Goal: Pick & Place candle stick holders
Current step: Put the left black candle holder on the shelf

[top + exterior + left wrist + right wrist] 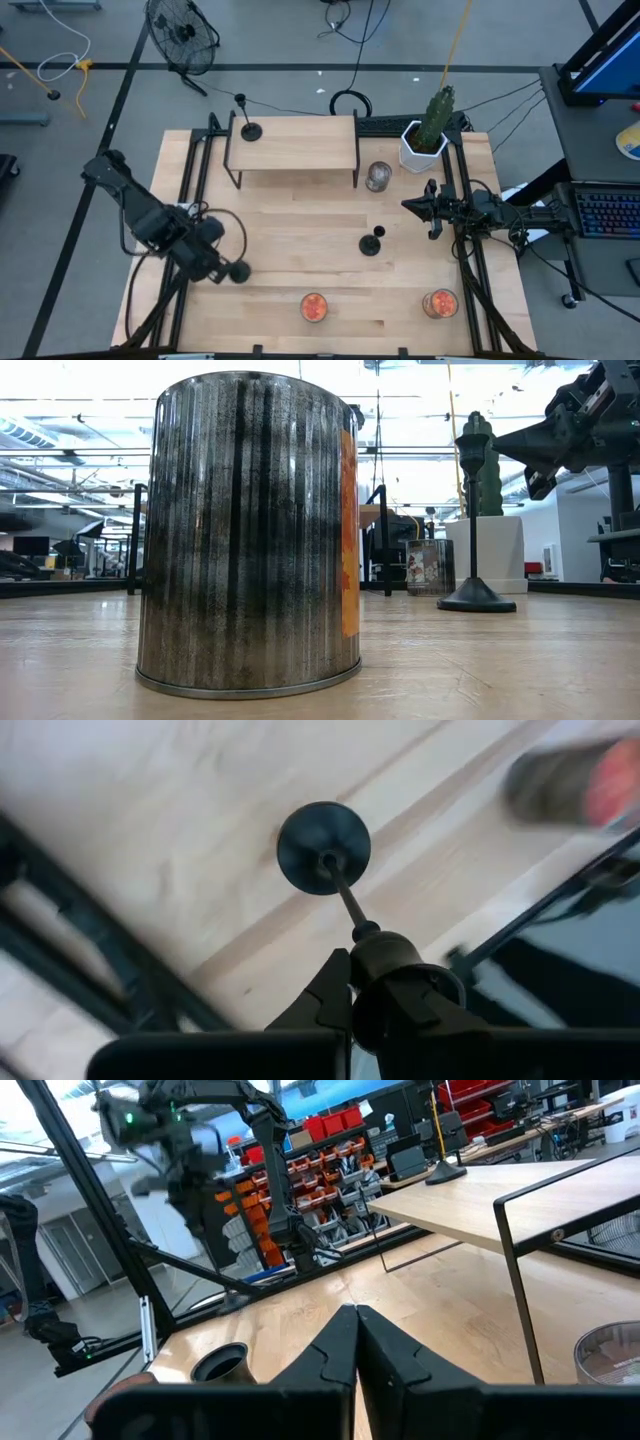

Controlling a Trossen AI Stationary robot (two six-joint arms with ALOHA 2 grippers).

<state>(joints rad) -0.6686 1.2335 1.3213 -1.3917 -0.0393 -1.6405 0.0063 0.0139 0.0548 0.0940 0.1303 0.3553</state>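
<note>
A: Status on the candle stick holders?

B: Three in view. One is in the left gripper, clamped at the cup top, stem and disc base hanging toward the wood. The arm holds it near the left edge of the worktop, toward the front.

A: Off the surface?

B: Looks lifted in the left wrist view, base facing the boards with no contact I can confirm. Fingers closed tight around the cup.

A: Other two?

B: One stands on the small raised shelf at the back, at its left end. One stands upright on the worktop right of centre, clear of everything. The low view shows it too, behind the near jar.

A: Right arm?

B: Right gripper waits near the right edge, fingers pressed together, holding nothing.

A: Progress?

B: My read: one placed on the shelf, one in transit, one still to pick. Roughly a third done (assuming the shelf is the target, which the frames don't confirm).

A: Clutter?

B: Two orange-filled glass jars along the front edge, a clear glass jar just in front of the shelf's right end, and a potted cactus at the back right. None near the carried holder.
</note>
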